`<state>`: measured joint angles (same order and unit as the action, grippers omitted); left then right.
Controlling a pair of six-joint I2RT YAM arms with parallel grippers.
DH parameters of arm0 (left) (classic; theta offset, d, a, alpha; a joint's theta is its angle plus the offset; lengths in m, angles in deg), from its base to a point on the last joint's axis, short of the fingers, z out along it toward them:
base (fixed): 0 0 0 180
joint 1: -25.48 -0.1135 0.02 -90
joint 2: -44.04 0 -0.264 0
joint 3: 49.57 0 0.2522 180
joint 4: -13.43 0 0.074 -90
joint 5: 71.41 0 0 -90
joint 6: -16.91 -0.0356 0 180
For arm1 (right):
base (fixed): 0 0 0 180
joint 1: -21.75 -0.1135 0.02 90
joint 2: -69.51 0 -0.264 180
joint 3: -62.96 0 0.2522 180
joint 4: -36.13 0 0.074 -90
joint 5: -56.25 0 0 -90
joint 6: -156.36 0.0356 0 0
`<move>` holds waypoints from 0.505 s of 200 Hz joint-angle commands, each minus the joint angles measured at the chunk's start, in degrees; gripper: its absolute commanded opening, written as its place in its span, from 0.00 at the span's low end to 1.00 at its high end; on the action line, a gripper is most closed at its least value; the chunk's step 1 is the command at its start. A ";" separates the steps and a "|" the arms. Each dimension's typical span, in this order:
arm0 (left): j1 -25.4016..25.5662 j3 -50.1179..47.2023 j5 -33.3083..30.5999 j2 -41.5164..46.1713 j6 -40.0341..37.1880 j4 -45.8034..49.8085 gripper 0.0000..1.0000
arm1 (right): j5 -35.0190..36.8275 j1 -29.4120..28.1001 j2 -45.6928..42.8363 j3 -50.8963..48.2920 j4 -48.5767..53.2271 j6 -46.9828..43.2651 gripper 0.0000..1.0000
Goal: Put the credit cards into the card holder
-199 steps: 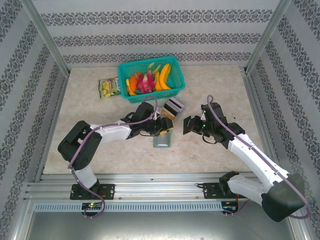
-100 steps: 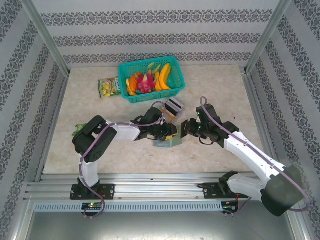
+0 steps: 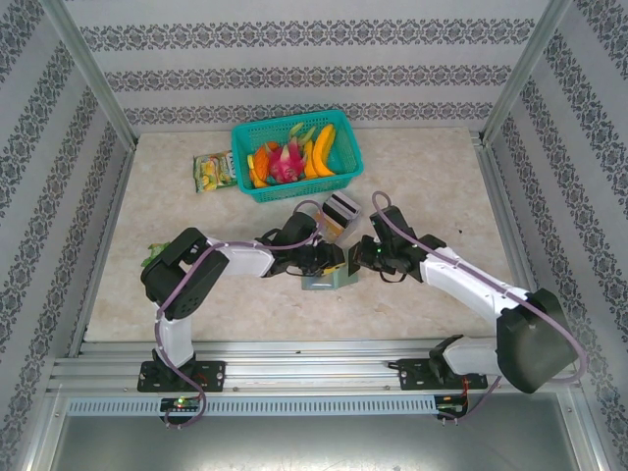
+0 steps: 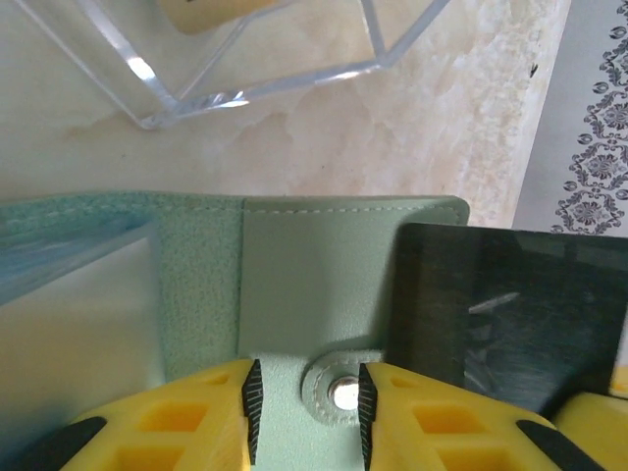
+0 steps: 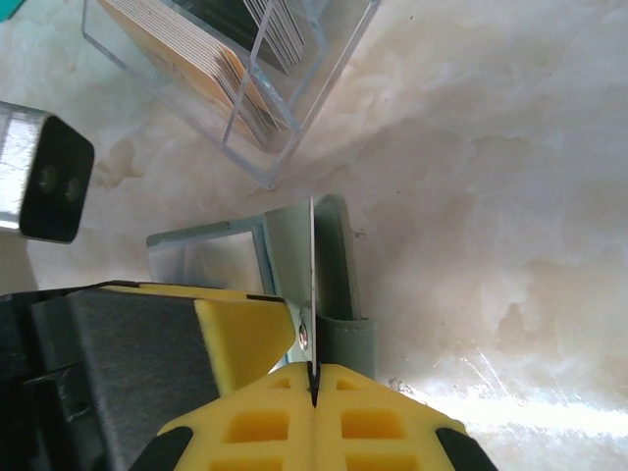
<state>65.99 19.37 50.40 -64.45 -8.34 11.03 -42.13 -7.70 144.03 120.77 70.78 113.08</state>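
Observation:
The grey-green card holder (image 4: 314, 255) lies open on the table (image 3: 422, 177), its snap tab filling the gap between the pads of my left gripper (image 4: 304, 392), which is part open. In the top view my left gripper (image 3: 332, 263) sits over the card holder (image 3: 322, 282), with my right gripper (image 3: 359, 257) close on its right. My right gripper (image 5: 314, 378) is shut on a dark credit card (image 5: 312, 265), seen edge-on, its far end against the card holder (image 5: 343, 285). From the left wrist, that credit card (image 4: 491, 304) overlaps the holder's right half.
A clear plastic box (image 3: 340, 209) holding more cards (image 5: 196, 49) stands just behind the card holder. The teal basket (image 3: 296, 155) of toy fruit is at the back, a yellow-green snack packet (image 3: 213, 172) left of it. A metal frame borders the table.
My right arm has swung left, bringing the card up to the card holder. My left gripper has moved onto the holder and narrowed onto its snap tab; the holder lies open on the table.

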 commanded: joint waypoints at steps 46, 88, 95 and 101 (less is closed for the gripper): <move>0.10 -5.23 -7.80 10.89 -6.17 9.93 0.39 | -4.27 -1.31 2.48 -2.79 -8.62 -1.28 0.00; -0.96 -7.22 -10.13 13.52 -7.68 12.44 0.44 | -4.93 -1.22 1.54 -3.53 -9.98 -1.68 0.00; -0.96 -7.51 -10.11 14.37 -7.96 11.83 0.47 | -4.76 -1.26 1.84 -3.27 -9.39 -1.79 0.00; -0.96 -7.78 -10.16 15.09 -8.14 11.48 0.49 | -4.36 -1.22 2.09 -3.11 -8.70 -1.81 0.00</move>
<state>65.53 12.93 42.29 -52.45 -13.70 20.60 -45.82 -8.53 146.28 117.78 62.78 112.47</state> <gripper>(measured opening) 0.452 0.042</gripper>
